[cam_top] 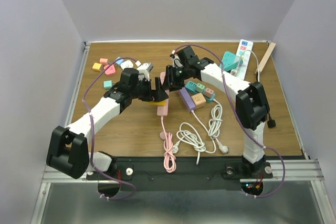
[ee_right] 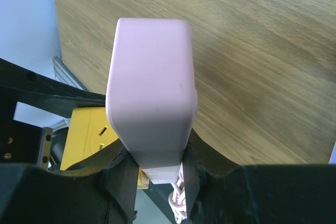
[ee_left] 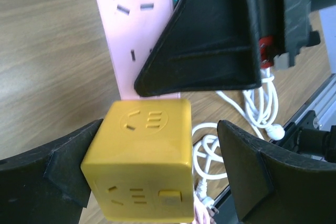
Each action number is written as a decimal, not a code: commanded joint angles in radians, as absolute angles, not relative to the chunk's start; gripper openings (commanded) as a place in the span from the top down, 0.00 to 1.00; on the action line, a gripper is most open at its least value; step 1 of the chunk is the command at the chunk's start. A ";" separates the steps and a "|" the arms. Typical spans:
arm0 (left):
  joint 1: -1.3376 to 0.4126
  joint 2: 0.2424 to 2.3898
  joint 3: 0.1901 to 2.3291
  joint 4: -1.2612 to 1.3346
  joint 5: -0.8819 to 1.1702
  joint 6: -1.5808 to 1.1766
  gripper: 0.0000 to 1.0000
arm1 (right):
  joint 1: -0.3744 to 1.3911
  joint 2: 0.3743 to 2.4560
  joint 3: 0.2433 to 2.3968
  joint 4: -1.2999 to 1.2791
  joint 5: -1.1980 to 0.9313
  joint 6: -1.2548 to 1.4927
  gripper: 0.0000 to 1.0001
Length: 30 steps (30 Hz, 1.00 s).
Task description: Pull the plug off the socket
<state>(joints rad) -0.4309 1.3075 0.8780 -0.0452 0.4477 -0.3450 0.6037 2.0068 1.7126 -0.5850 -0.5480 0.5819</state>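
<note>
The yellow cube plug (ee_left: 139,158) sits near the middle of the table (cam_top: 131,127), at the near end of the pink strip (ee_left: 134,24), and I can't tell whether it is seated in a socket or only lying against the strip. My left gripper (ee_left: 160,132) stands wide around the cube: one finger (ee_left: 58,169) touches its side, while the other is clear of it with a gap showing. My right gripper (ee_right: 156,174) is clamped on the strip, a finger (ee_right: 123,179) pressed on each long side. In its wrist view the cube shows just left of the strip. From above, the two grippers meet nose to nose over the strip. The pink cord (cam_top: 168,153) runs toward me from the strip into a bundle, with coiled white cables (cam_top: 199,132) beside it.
</note>
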 commanded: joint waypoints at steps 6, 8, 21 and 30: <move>-0.428 1.258 0.845 -0.061 0.423 -0.305 0.01 | 0.611 1.996 1.789 -0.560 -0.621 0.592 1.00; -0.426 1.267 0.854 -0.058 0.428 -0.307 0.01 | 0.611 1.985 1.775 -0.560 -0.626 0.586 1.00; -0.426 1.338 0.890 -0.035 0.529 -0.290 0.78 | 0.611 1.970 1.755 -0.560 -0.670 0.569 1.00; -0.426 1.267 0.948 -0.103 0.488 -0.275 1.00 | 0.609 1.994 1.700 -0.584 -0.506 0.557 0.99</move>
